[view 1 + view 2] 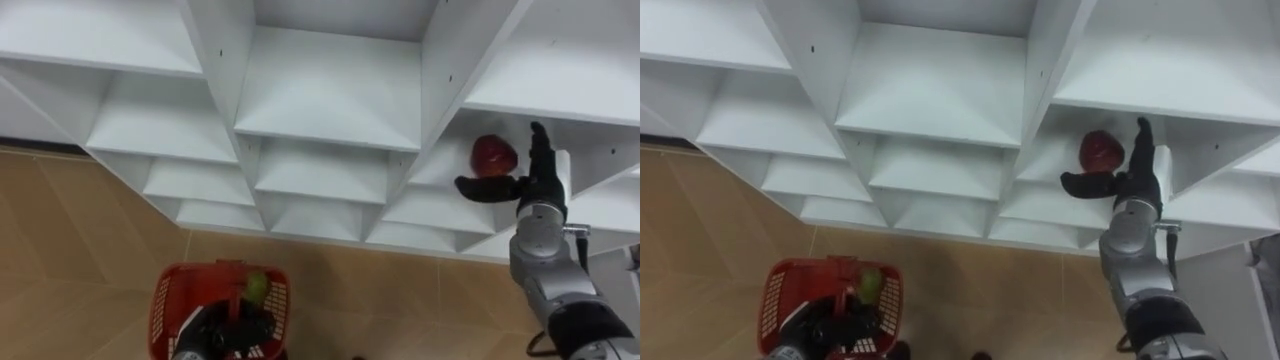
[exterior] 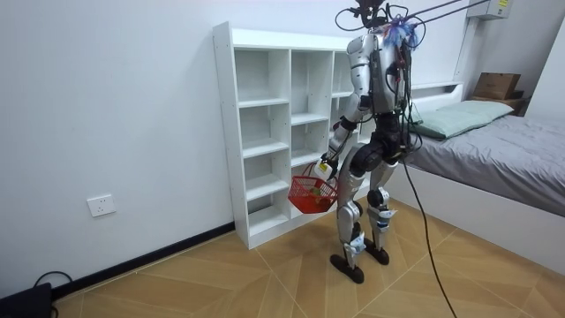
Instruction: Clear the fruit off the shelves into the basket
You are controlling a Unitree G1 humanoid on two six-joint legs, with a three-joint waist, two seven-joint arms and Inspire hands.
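Observation:
A red apple (image 1: 493, 155) (image 1: 1101, 150) rests on a shelf in the right column of the white closet (image 1: 330, 110) (image 2: 282, 132). My right hand (image 1: 535, 180) (image 1: 1135, 180) is open just to the apple's right, fingers straight up and the thumb stretched out under the fruit, apparently not gripping it. Low in the eye views my left hand (image 1: 228, 325) (image 1: 830, 325) is shut on the handle of a red plastic basket (image 1: 165, 300) (image 1: 775, 290) (image 2: 309, 194). A green fruit (image 1: 256, 288) (image 1: 869, 284) lies in the basket.
I stand close to the closet's right end on a wooden floor (image 1: 60, 250). The other compartments I see hold nothing. A bed (image 2: 503, 150) stands at the room view's right, behind me.

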